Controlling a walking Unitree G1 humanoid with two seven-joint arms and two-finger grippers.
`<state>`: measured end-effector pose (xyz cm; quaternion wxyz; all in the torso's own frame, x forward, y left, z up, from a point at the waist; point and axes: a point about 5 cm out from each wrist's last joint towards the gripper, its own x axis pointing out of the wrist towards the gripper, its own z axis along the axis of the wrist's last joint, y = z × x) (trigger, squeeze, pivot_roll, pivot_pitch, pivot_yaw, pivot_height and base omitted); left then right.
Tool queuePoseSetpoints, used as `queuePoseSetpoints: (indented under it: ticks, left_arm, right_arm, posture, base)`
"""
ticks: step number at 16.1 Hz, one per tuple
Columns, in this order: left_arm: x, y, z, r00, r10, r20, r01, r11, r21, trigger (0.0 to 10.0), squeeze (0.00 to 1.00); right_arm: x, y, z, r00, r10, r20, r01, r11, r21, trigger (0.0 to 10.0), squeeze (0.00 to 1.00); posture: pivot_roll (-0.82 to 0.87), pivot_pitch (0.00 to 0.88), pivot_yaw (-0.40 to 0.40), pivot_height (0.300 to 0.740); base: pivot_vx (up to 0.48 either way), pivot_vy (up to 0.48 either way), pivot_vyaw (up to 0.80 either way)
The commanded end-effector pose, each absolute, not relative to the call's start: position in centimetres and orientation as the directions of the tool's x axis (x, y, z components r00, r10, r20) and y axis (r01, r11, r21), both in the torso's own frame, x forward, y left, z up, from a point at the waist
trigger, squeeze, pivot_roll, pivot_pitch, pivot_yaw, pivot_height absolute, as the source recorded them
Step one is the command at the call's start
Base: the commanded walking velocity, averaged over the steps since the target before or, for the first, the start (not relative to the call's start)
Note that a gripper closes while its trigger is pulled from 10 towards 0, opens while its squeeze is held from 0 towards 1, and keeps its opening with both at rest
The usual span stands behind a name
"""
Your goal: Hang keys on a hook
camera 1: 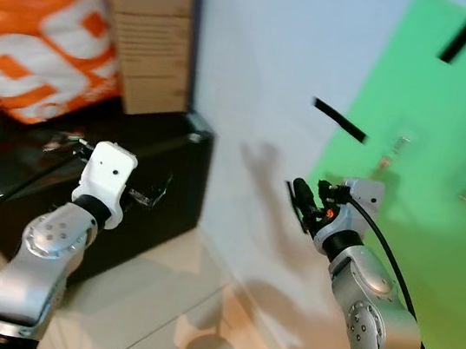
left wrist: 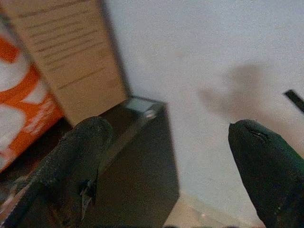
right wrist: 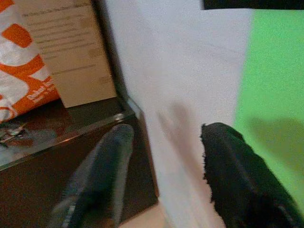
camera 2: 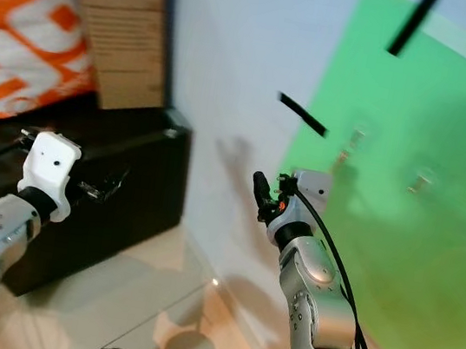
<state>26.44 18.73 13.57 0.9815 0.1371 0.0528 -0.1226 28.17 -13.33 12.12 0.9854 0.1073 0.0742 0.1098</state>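
keys (right wrist: 12, 133), a small metal bunch, lie on the black case (camera 1: 157, 185) at left; both tools, left (left wrist: 171, 166) and right (right wrist: 166, 175), spread apart and empty, likely readying a pickup before the green panel's small metal hooks (camera 1: 394, 153).

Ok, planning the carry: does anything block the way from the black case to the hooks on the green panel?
Nothing visible does. Only bare white wall lies between the black case and the hooks on the green panel. The right gripper hangs open and empty before that stretch.
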Motion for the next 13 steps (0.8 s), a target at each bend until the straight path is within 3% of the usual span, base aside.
queuePoseSetpoints:
  ticks: [1, 2, 4, 6, 13]
  left_arm:
    - [26.4, 18.4, 13.7, 0.967, -0.215, -0.132, 0.244, 0.935, 0.259, 10.0, 0.0]
    - [26.4, 18.4, 13.7, 0.969, -0.209, -0.13, 0.237, 0.934, 0.268, 10.0, 0.0]
    - [26.5, 18.5, 13.7, 0.974, -0.191, -0.124, 0.219, 0.931, 0.293, 10.0, 0.0]
    - [26.5, 18.5, 13.7, 0.975, -0.184, -0.122, 0.213, 0.931, 0.296, 10.0, 0.0]
    - [26.9, 18.2, 13.7, 0.976, -0.18, -0.121, 0.208, 0.936, 0.285, 10.0, 0.0]
  right_arm:
    - [28.2, -13.9, 11.7, 0.968, 0.201, -0.151, -0.164, 0.959, 0.231, 10.0, 1.0]
    - [28.3, -14.0, 11.7, 0.97, 0.199, -0.141, -0.164, 0.961, 0.224, 10.0, 1.0]
    - [28.3, -14.9, 11.3, 0.981, 0.122, -0.153, -0.111, 0.991, 0.078, 10.0, 1.0]
    - [28.2, -15.4, 10.9, 0.98, 0.08, -0.181, -0.057, 0.99, 0.128, 10.0, 1.0]
    - [28.4, -14.9, 11.1, 0.977, 0.116, -0.176, -0.099, 0.99, 0.103, 10.0, 1.0]
  posture:
    - [0.04, 0.0, -0.064, 0.74]
    - [0.04, 0.0, -0.066, 0.74]
    - [0.05, 0.0, -0.071, 0.74]
    - [0.05, 0.0, -0.07, 0.74]
    - [0.04, 0.0, -0.079, 0.74]
  base:
    - [0.0, 0.0, 0.8]
    - [0.0, 0.0, 0.8]
    - [0.0, 0.0, 0.0]
    - [0.247, 0.0, 0.0]
    - [0.249, 0.0, 0.0]
